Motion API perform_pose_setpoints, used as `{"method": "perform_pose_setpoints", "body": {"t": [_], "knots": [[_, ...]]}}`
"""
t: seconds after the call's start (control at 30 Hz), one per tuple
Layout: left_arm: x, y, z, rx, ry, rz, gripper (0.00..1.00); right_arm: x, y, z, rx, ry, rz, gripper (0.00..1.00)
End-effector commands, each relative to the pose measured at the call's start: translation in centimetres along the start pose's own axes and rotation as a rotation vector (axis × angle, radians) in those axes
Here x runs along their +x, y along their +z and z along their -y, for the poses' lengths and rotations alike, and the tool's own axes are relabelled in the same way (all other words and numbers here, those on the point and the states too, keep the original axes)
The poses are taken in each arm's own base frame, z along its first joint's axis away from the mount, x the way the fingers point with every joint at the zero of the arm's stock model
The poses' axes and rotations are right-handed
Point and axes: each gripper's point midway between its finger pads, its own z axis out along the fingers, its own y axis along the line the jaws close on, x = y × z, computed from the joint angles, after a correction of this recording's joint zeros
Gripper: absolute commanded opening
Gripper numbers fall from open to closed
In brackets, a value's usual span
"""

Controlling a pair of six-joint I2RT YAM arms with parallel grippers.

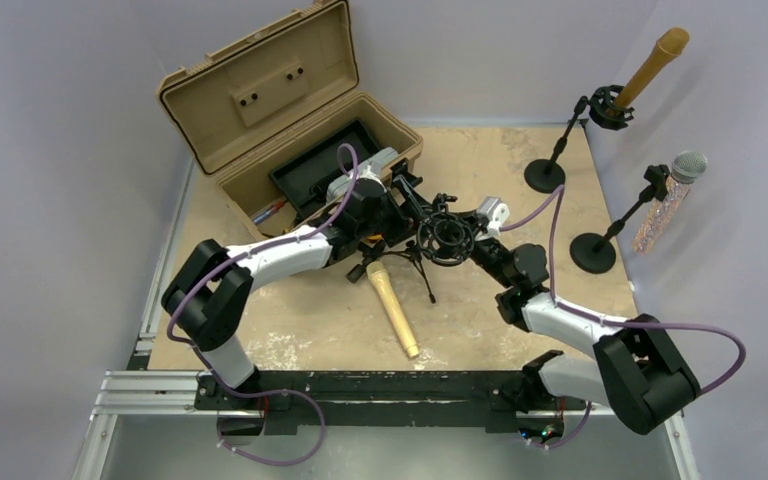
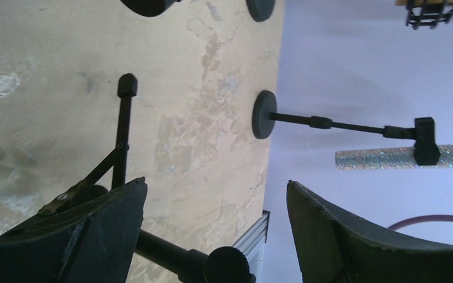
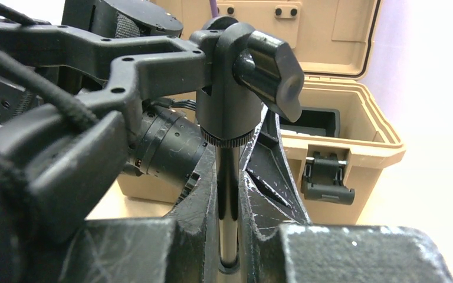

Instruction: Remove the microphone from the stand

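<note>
out of the shock mount (image 1: 447,236) already, by the look of it: tan handheld microphone (image 1: 392,308) flat on the tabletop (image 1: 290,320), just to the near side of the left gripper (image 2: 212,191) and clear of its wrist, head end closest to it, thin tail end pointing away toward the arm bases. not in sight from the left wrist camera.

left gripper spread wide and gripping nothing, with bare table, a leg of the tripod stand (image 2: 124,127) and a round-based stand holding a silver microphone beyond the fingers. right gripper (image 3: 229,236) clamped tight on the stand's chrome pole (image 3: 229,177), just below the swivel knob (image 3: 268,62), apparently steadying it, with the empty mount just ahead of and above those fingers.

probably stiff and fairly light, with a smooth tapered body. likely to roll on the table, and to squirt toward the thin end under a pinch. best taken across the thicker upper body just behind the head, fingers square to the long axis, coming straight down. worth sparing the head itself, possibly softer or more delicate, though hard to tell from here. no call for a hard squeeze.
</note>
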Motion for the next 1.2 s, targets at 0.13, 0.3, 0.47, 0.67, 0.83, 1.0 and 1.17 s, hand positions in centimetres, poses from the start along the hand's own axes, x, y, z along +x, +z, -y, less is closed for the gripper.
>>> {"method": "perform_pose_setpoints", "body": {"t": [0.13,0.3,0.47,0.67,0.83,1.0,1.17], "knots": [[-1.3,-3.9,9.0,0.432,0.006,-0.041,0.79,-6.6,-0.1,2.3,0.14,-0.03,0.135,0.0],[-1.8,-5.7,10.0,0.55,0.059,-0.022,0.89,-8.7,-0.8,1.6,0.138,-0.016,0.17,0.0],[-3.4,-7.5,10.7,0.65,0.105,0.023,0.9,-9.7,-0.6,0.2,0.07,0.028,0.173,0.0],[-3.3,-10.9,11.1,0.726,0.291,0.082,0.7,-14.0,0.6,-1.5,-0.024,0.06,0.231,0.0],[-2.8,-11.9,9.0,0.634,0.223,0.074,0.56,-16.1,1.4,-2.3,-0.086,0.058,0.242,0.0],[-3.1,-12.9,9.8,0.648,0.136,0.074,0.58,-16.7,1.7,-2.1,-0.076,0.029,0.25,0.0],[-2.8,-12.1,10.6,0.621,0.114,0.063,0.53,-17.9,1.6,-2.2,-0.076,0.014,0.288,0.0]]}}
